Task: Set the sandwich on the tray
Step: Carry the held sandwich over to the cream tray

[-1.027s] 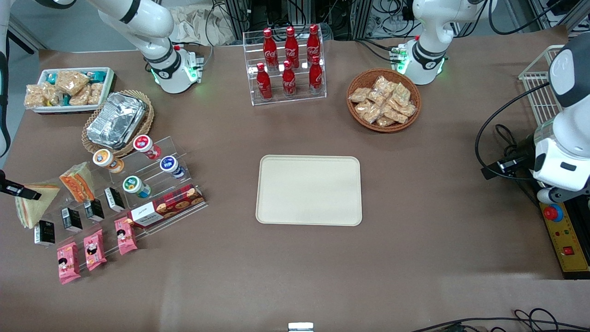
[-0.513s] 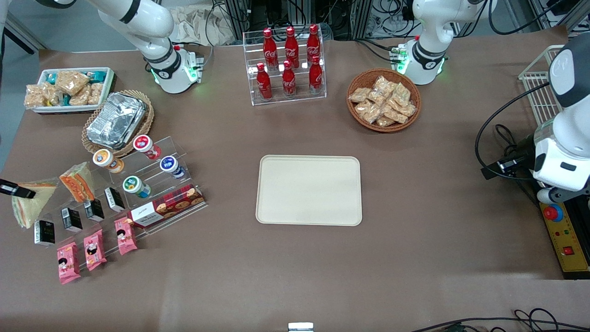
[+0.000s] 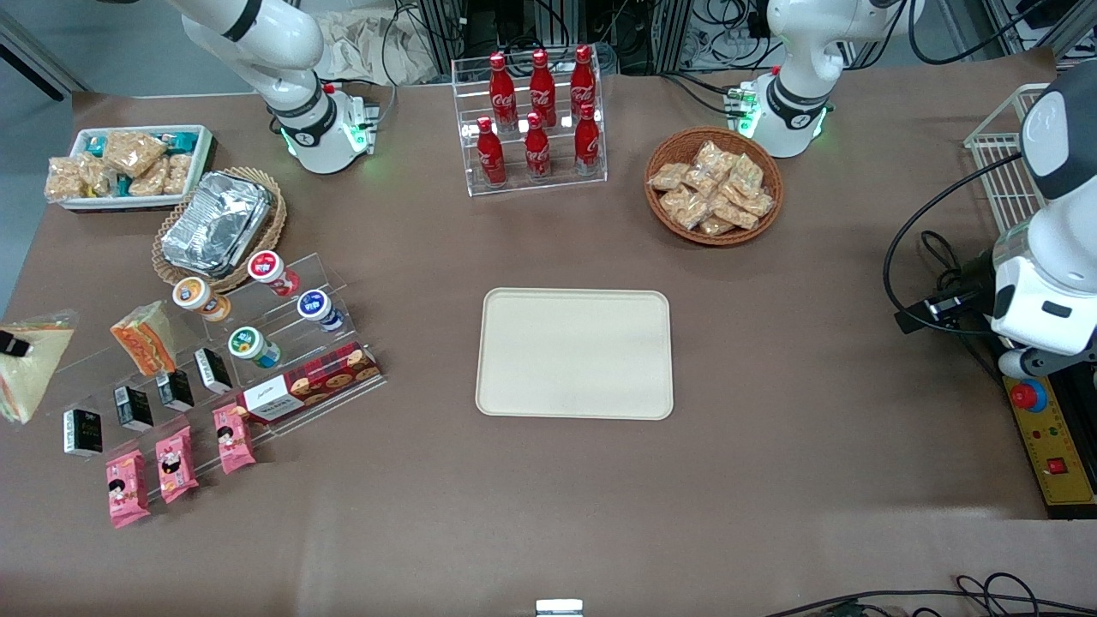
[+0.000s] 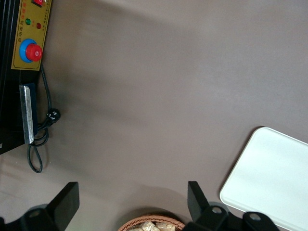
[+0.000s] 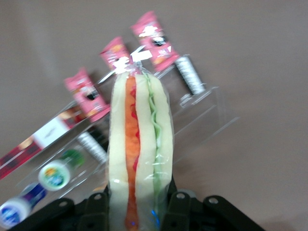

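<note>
The pickup looks done — the tool (image 5: 139, 202) is clenched on the sandwich (image 5: 139, 159), lifted above the bench at the working arm's end — but the tray (image 3: 574, 353), well apart, awaits it.

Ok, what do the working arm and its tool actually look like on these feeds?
The right arm is glossy white with rounded links, black bands at its joints and green lights at its base. Its tool, over the working arm's end of the table and shut on the sandwich, is matte black with round screws.
</note>
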Tool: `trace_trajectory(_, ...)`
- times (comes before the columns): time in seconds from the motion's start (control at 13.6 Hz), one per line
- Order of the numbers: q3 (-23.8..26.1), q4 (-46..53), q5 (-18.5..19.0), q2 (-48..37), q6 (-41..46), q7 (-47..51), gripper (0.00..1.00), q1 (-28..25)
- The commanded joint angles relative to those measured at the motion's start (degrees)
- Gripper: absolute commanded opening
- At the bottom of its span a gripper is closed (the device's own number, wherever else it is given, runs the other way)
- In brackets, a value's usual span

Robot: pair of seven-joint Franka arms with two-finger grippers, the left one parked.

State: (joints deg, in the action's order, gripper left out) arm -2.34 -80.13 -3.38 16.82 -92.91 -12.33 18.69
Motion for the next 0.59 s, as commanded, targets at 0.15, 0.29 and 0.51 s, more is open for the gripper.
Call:
trace_trajectory(0.15, 9.6, 2.2, -0.8, -2.3, 5.5, -5.8, 0.40, 0.2)
trace_trajectory(0.29, 12.6, 2.2, -0.8, -3.5, 5.5, -8.8, 0.40, -0.3)
trace_trajectory(0.51, 17.9, 2.1, 0.1, -4.2, 5.5, -11.1, 0.40, -2.9)
